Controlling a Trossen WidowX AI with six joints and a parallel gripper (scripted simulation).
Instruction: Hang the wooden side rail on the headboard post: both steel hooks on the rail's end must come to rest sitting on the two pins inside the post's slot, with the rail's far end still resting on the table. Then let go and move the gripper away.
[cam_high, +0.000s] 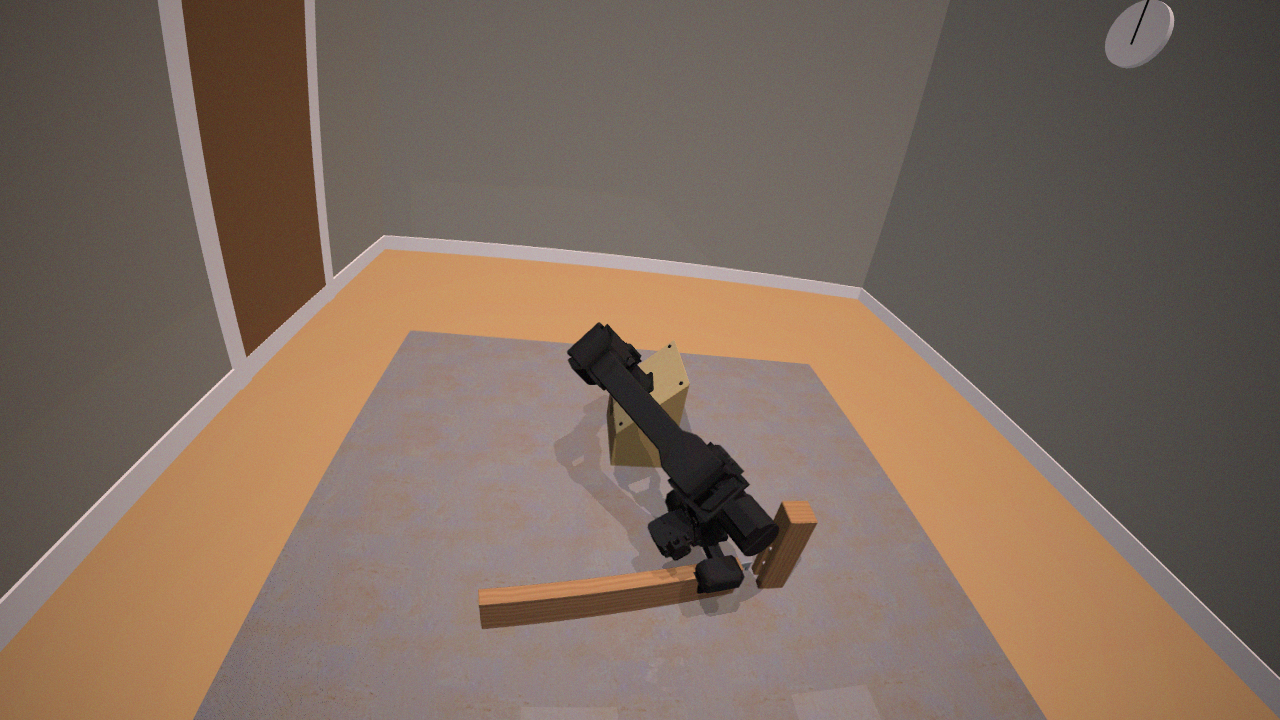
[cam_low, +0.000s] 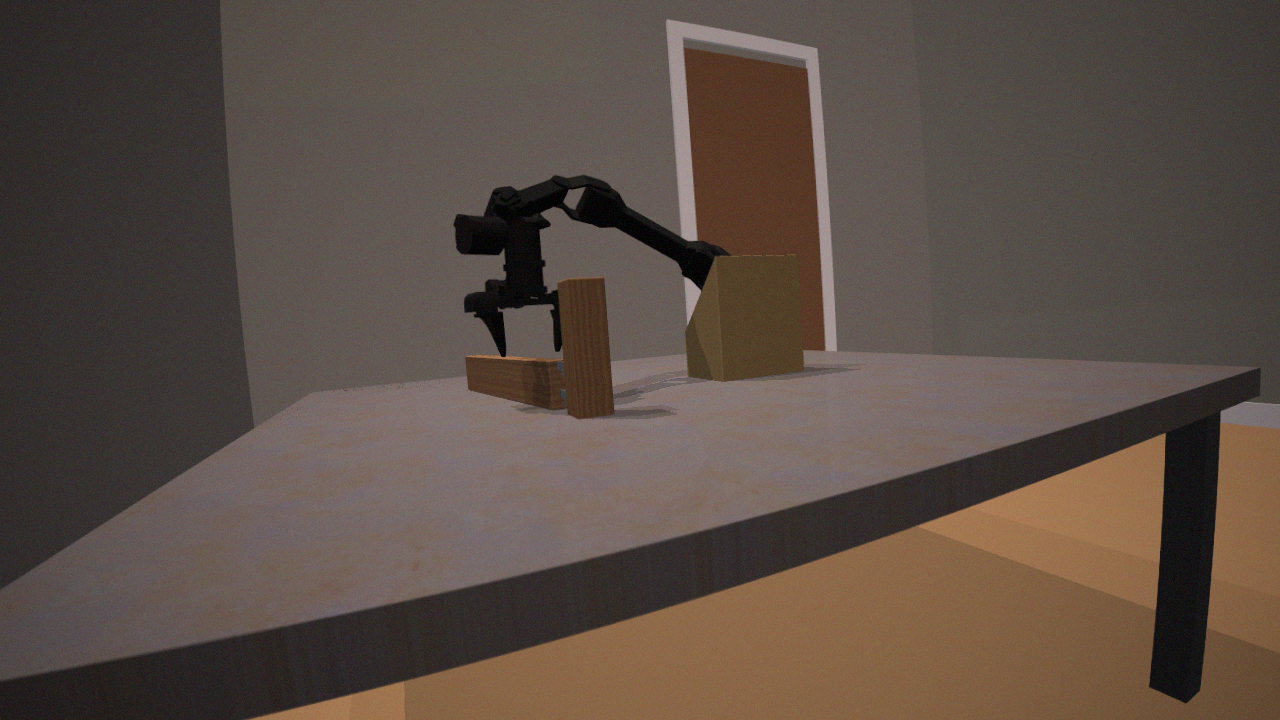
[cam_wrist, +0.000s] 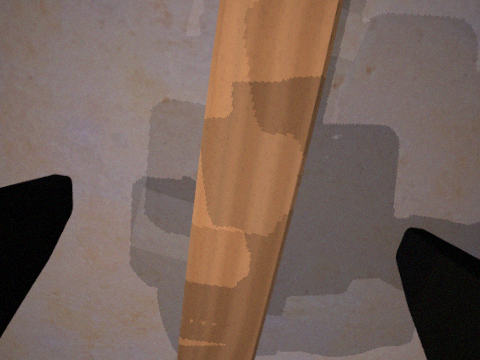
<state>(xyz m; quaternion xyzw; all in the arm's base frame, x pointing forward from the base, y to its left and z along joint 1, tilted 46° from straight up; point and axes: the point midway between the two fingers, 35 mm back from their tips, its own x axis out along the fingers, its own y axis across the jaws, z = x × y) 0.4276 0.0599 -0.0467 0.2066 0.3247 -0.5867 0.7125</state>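
Observation:
The wooden side rail (cam_high: 581, 598) (cam_low: 508, 377) (cam_wrist: 245, 175) lies flat on the table, its hooked end towards the headboard post. The post (cam_high: 791, 548) (cam_low: 586, 349) stands upright just beyond that end. The steel hooks (cam_high: 746, 565) (cam_low: 562, 366) show in the small space between rail and post, outside the slot. My gripper (cam_low: 531, 351) (cam_wrist: 241, 219) is open and points down above the rail near its hooked end. In the wrist view one finger is on each side of the rail, with wide gaps. The hooks and pins are out of the wrist view.
The arm's tan base block (cam_high: 669, 376) (cam_low: 756, 313) stands on the table (cam_high: 402, 429) (cam_low: 268, 501) (cam_wrist: 75, 75), behind the rail and post in the top view. The post is very close to the gripper and wrist.

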